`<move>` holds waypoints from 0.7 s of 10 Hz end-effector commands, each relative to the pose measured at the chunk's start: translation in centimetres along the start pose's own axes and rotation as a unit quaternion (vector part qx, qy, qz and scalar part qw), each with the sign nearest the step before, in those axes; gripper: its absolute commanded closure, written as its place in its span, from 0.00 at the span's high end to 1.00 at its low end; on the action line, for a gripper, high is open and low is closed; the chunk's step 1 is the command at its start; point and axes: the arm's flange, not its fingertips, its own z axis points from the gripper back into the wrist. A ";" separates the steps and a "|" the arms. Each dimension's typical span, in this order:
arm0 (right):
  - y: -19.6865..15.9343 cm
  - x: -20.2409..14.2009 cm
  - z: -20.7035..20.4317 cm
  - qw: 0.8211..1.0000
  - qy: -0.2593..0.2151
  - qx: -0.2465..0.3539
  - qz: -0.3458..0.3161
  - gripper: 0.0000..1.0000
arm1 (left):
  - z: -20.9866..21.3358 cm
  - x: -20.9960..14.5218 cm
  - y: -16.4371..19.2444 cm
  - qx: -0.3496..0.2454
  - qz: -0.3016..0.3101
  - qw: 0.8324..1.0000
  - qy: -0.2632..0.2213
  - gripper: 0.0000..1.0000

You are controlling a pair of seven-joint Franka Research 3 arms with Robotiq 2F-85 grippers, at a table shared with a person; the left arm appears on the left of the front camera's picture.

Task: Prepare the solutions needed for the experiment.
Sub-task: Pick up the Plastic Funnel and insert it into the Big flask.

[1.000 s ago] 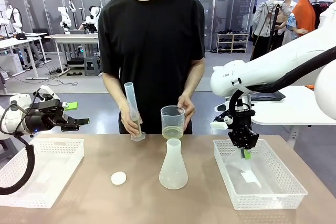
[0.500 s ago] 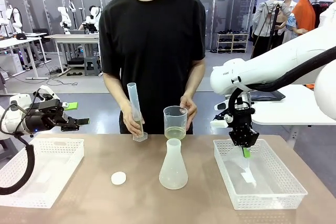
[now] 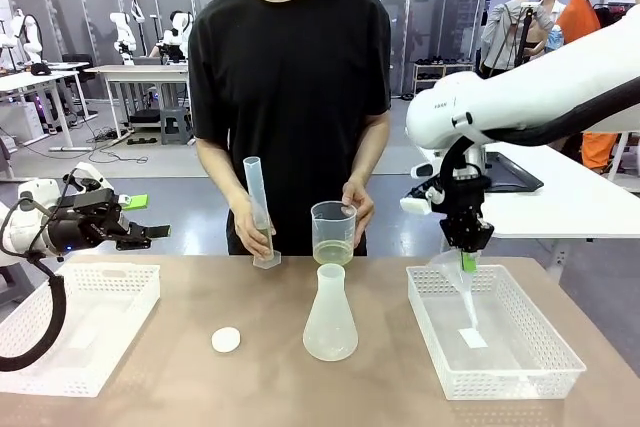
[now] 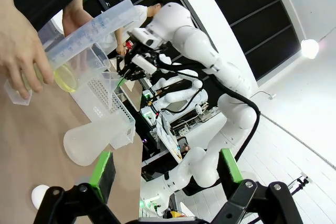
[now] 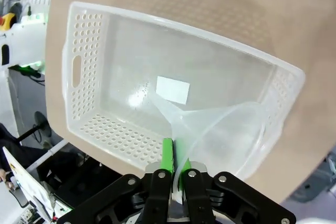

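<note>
At the far edge of the bench [image 3: 180,387], the solutions [image 3: 331,252] form a shallow pale yellow-green layer in a clear beaker [image 3: 332,219], which the person holds with one hand [image 3: 357,209]. A smaller amount lies at the foot of the tilted graduated cylinder [image 3: 255,197], gripped by the other hand [image 3: 243,234]. A frosted conical flask [image 3: 330,314] stands just in front of the beaker, with a small white disc [image 3: 226,340] near it.

We find the right gripper [image 3: 466,259] pointing straight down over the far end of the right basket [image 3: 520,372]. Its fingers are closed on the rim of a clear funnel [image 5: 220,129], whose stem slants down into the basket toward a white label [image 5: 172,89].

The left gripper [image 3: 150,232] is held level high above the right side of the left basket [image 3: 100,357]. Its fingers [image 4: 102,169] are fully spread and hold nothing.

Compared with one second ago, the right gripper has risen from inside the basket, lifting the funnel off the basket floor. We see the cylinder and beaker shifted slightly. The left arm is unchanged.
</note>
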 end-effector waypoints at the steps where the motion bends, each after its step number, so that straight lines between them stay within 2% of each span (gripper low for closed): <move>1: 3.5 1.5 0.9 0.997 0.032 -0.053 -0.051 0.00 | -0.1 -0.2 -0.1 0.009 -0.003 1.000 0.006 1.00; 3: 6.1 2.3 4.3 0.982 0.056 -0.148 -0.098 0.00 | -0.1 -0.2 -0.1 0.009 -0.003 1.000 0.006 1.00; 4: 7.7 2.8 5.8 0.967 0.070 -0.205 -0.137 0.00 | -0.1 -0.2 -0.1 0.009 -0.003 1.000 0.006 1.00; 7: 10.8 4.4 8.2 0.932 0.103 -0.293 -0.186 0.00 | -0.1 -0.2 -0.1 0.009 -0.003 1.000 0.006 1.00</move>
